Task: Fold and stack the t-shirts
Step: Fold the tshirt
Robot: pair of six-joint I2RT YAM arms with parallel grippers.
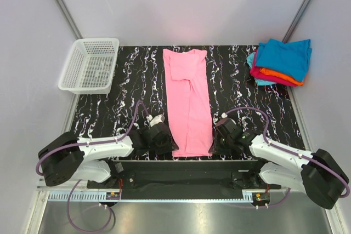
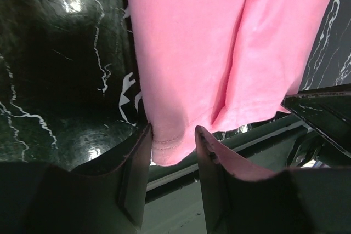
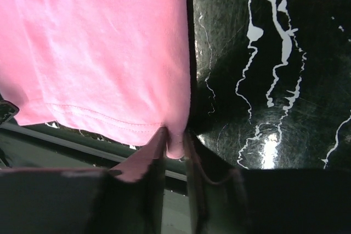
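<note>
Pink t-shirt (image 1: 188, 102) lies flat on the table (image 1: 241, 80), right of the white mesh basket (image 1: 68, 72), folded lengthwise into a long strip; collar end level with the basket, hem end nearer me than the basket. Thin soft knit, light and floppy, no stiffness: it will likely sag and drape from wherever I hold it, and a shallow pinch may let lower layers slip. Best taken at both hem corners at once, through all layers. My left gripper (image 2: 172, 149) is at the hem corner on the basket side: jaws apart, straddling the corner, cloth between them but not clamped as far as I can see. My right gripper (image 3: 174, 145) is at the hem corner farther from the basket: jaws nearly together, pinching the corner's edge. My guess: next is hem up toward collar, both arms even or the strip skews. Basket: nothing visible in it. Folded stack (image 1: 282, 58) of t-shirts sits far right of the basket, same back row: teal on top, orange and magenta under, teal at the bottom. No other container in view
</note>
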